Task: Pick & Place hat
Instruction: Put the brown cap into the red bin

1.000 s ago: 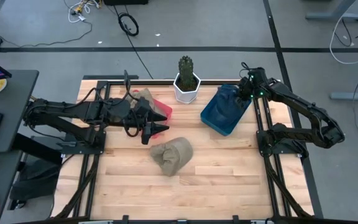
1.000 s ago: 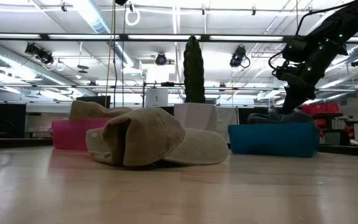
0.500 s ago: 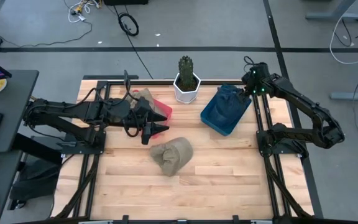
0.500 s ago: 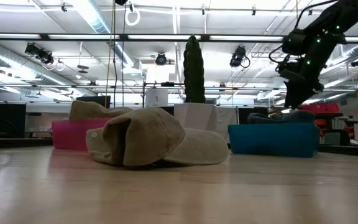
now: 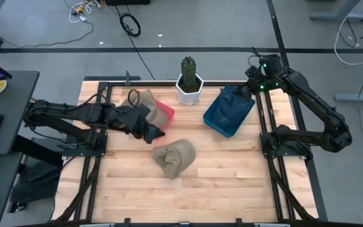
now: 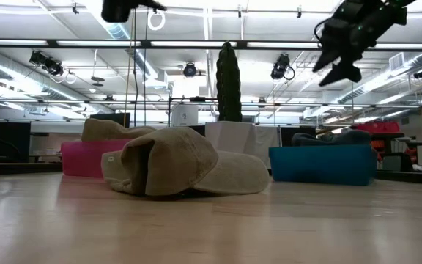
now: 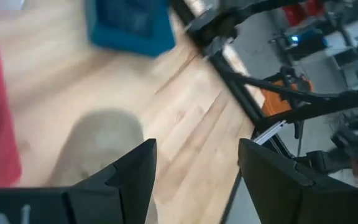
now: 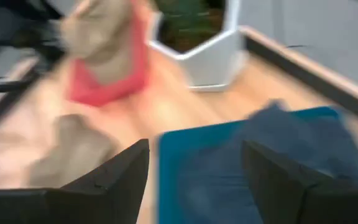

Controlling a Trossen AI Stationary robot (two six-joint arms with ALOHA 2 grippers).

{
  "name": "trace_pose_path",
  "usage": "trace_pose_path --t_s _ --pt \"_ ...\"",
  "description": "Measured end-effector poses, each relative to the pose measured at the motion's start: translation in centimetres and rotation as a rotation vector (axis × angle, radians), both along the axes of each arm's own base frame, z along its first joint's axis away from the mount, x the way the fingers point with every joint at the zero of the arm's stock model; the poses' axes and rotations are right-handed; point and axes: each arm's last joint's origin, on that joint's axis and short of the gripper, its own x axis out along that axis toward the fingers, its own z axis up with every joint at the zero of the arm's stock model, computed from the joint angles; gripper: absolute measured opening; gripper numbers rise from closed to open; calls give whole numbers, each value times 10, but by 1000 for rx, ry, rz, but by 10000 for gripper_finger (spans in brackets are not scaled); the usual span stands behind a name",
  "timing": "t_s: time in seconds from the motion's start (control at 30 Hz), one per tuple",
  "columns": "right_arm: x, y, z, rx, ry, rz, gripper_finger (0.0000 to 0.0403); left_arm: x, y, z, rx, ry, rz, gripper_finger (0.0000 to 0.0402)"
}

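Observation:
A tan hat (image 5: 174, 156) lies crumpled on the wooden table (image 5: 219, 183) near its middle, resting on its brim and crown (image 6: 182, 172). My left gripper (image 5: 154, 131) hovers open just to the far left of it, and the hat shows below the fingers (image 7: 98, 146). A dark blue hat (image 5: 235, 96) lies in the blue bin (image 5: 222, 116). My right gripper (image 5: 253, 82) stands open, raised above that bin's far corner (image 6: 337, 62). A second tan hat (image 5: 145, 99) sits in the pink bin (image 5: 164, 112).
A cactus in a white pot (image 5: 189, 85) stands at the table's far edge between the two bins. Black rails (image 5: 266, 126) run along the table's left and right sides. Bare wood lies toward the near edge.
My right gripper has opened and let go of the dark blue hat, which stays in the blue bin. It has then risen well clear of the bin. My left gripper has turned about and tipped down toward the tan hat on the table.

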Motion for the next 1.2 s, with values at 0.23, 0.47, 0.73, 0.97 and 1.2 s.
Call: trace_pose_path --t_s 0.23,0.47,0.73,0.97,1.2 --pt "19 25 5 80 -62 135 256 -7 -12 -8 -171 90 68 232" --pt "40 46 7 73 -68 205 256 -16 -17 -25 -309 261 277 232" --pt "57 63 14 31 -132 272 256 3 -38 -59 -383 457 392 232" --pt "65 74 18 17 -171 333 256 25 -61 -99 -407 636 437 232" --pt "68 83 18 -14 -171 403 256 42 -78 -136 -431 736 510 232"
